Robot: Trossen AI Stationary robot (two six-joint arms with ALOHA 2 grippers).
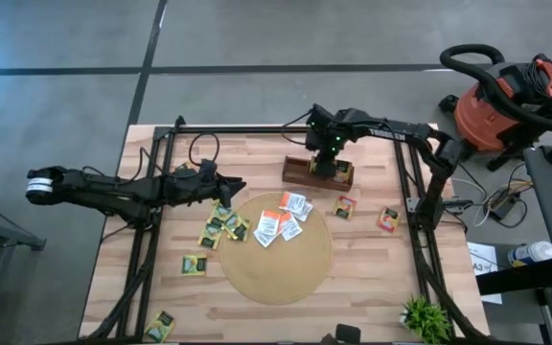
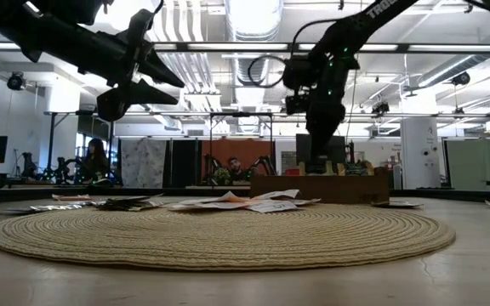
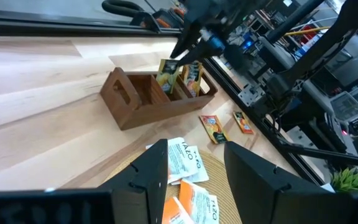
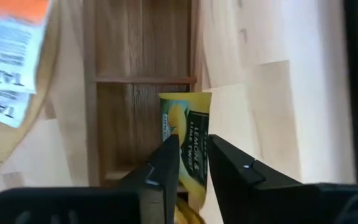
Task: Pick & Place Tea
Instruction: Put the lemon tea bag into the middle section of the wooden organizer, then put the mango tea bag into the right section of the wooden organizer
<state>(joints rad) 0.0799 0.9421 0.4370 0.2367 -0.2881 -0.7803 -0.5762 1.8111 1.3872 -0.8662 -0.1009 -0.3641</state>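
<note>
Standing between right fingers (image 4: 166,163), yellow sachet (image 4: 188,140)

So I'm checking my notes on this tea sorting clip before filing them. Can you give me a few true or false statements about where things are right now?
1. The right pincer is over the wooden box, with a yellow tea sachet between its fingers. True.
2. The wooden box sits on the round mat. False: it stands on the bare table, beyond the mat.
3. The left pincer holds a sachet. False: it is open and empty, hovering near the mat's edge.
4. White and orange sachets lie on the mat. True.
5. All sachets are on the mat. False: several lie on the table around it.
</note>
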